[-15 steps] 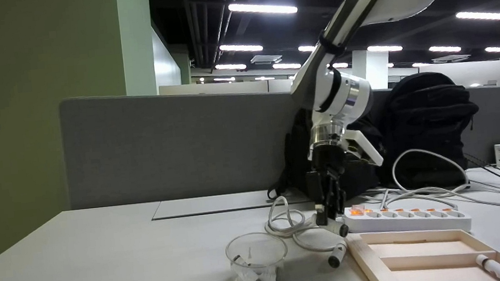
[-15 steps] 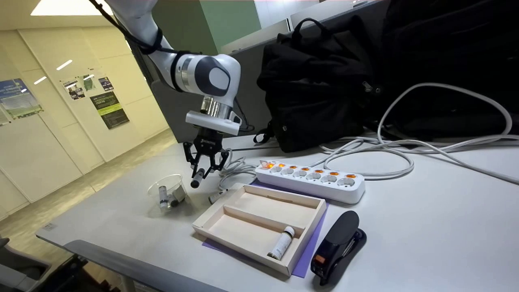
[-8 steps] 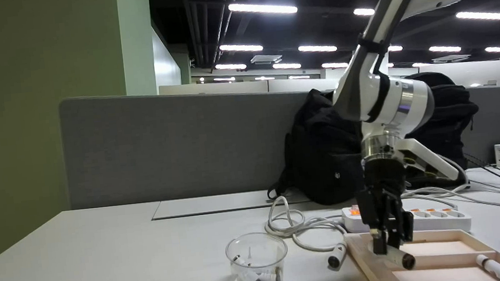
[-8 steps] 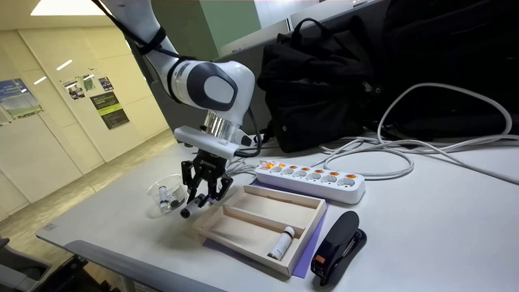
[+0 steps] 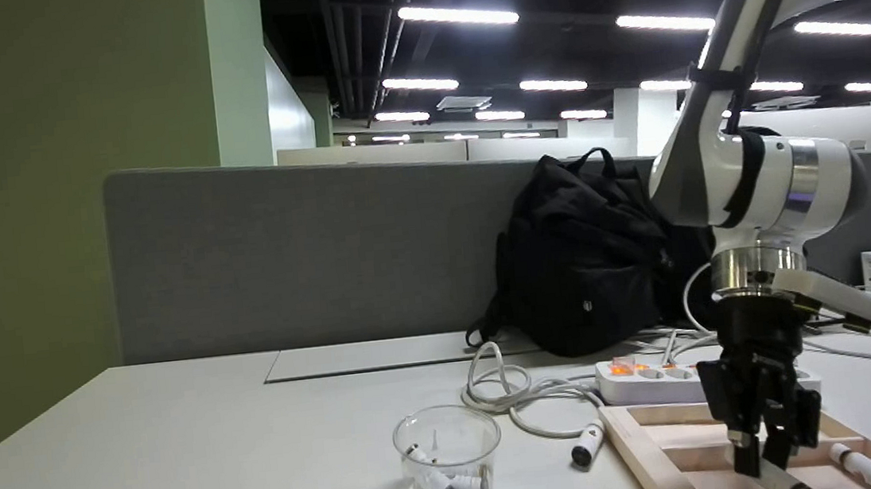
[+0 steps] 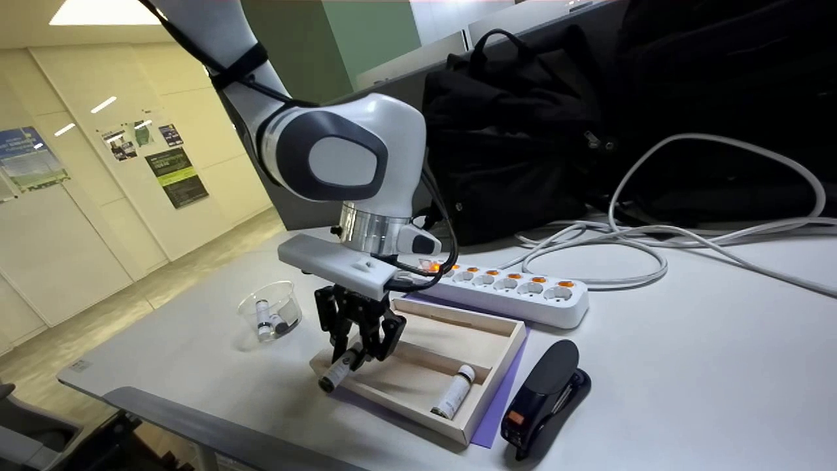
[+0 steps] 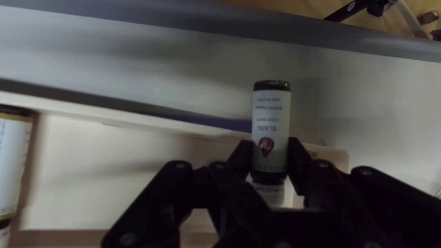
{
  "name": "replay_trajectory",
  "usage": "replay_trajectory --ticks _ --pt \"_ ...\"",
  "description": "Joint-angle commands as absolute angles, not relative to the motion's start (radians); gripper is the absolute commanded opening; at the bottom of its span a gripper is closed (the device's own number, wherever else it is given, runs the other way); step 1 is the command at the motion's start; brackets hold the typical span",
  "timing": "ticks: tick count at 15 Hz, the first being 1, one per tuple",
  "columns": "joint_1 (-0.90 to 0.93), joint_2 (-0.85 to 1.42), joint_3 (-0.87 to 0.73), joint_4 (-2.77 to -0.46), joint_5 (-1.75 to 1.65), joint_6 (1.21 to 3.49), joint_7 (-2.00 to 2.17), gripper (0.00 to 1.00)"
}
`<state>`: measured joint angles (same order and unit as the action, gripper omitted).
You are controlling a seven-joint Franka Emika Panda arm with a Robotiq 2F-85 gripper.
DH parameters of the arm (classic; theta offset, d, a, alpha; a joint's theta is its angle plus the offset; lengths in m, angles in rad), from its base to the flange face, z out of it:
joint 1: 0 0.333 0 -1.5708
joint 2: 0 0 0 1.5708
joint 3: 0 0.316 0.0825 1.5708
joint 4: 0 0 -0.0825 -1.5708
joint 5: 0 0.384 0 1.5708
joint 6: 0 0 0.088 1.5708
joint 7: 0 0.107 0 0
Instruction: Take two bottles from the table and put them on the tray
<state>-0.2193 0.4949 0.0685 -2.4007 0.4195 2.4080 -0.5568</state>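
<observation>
The pincer [image 7: 270, 155] is clamped around a bottle [image 6: 337, 375], held tilted over the edge of the tray [image 6: 409, 386]; in the wrist view its dark end shows past the rim; another bottle [image 6: 453, 392] lies in the tray; a third bottle [image 5: 589, 444] lies just beside it on the counter [image 5: 224, 456]; the cup [image 5: 480, 438] holds more bottles [image 6: 263, 317].

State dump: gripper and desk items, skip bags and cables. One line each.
Held bottle, capped, off the table
Gripper, shut on that bottle
Tray, flat, uncovered
Bottle in tray, capped, lying on its side
Bottle beside tray, lying on its side
Cup, upright, uncovered, bottles inside
Power strip, lit at one end
Stapler, standing on the table
Purple sheet, under the tray
</observation>
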Motion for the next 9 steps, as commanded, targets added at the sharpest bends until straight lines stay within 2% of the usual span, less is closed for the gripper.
replay_trajectory --ticks 1,9 --pt "-0.255 0.409 0.070 -2.488 0.447 2.465 -0.523 0.08" --pt "-0.308 0.370 0.046 -2.533 0.465 2.579 -0.525 0.08"
